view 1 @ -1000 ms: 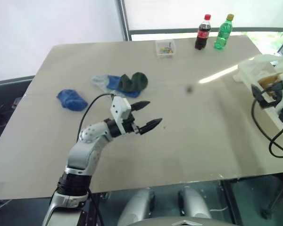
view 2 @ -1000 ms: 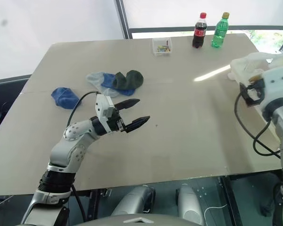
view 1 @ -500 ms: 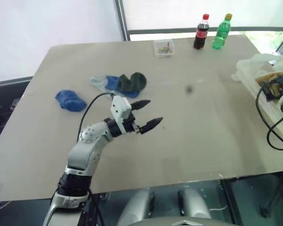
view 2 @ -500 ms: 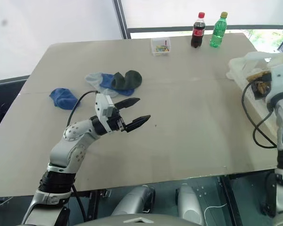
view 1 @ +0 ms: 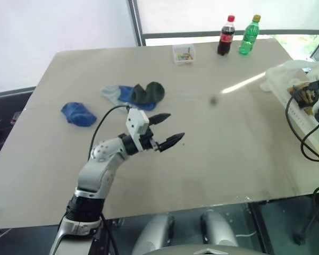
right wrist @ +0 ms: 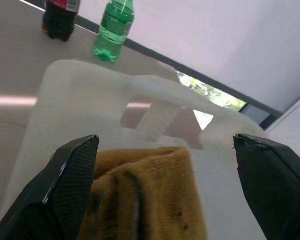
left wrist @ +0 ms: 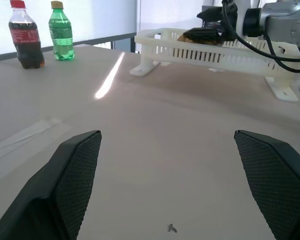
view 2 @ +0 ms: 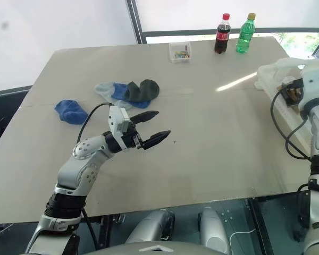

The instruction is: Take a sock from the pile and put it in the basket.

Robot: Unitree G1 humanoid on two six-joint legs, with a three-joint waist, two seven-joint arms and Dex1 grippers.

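The pile (view 1: 134,94) of socks, light grey, blue and dark green, lies left of the table's centre. A single blue sock (view 1: 78,113) rests apart, further left. My left gripper (view 1: 175,126) hovers open above the bare middle of the table, empty. The basket (view 1: 280,74), a pale cream tub, stands at the table's right edge. My right gripper (right wrist: 165,137) is open over it, fingers wide apart. A mustard sock (right wrist: 150,195) lies inside the basket (right wrist: 90,75) between those fingers, not pinched.
A cola bottle (view 1: 226,36) and a green bottle (view 1: 250,36) stand at the far edge. A small clear box (view 1: 185,54) of coloured bits sits to their left. The table's right edge runs under the basket.
My right gripper has moved a little further out over the basket, still open. The left arm has stayed put.
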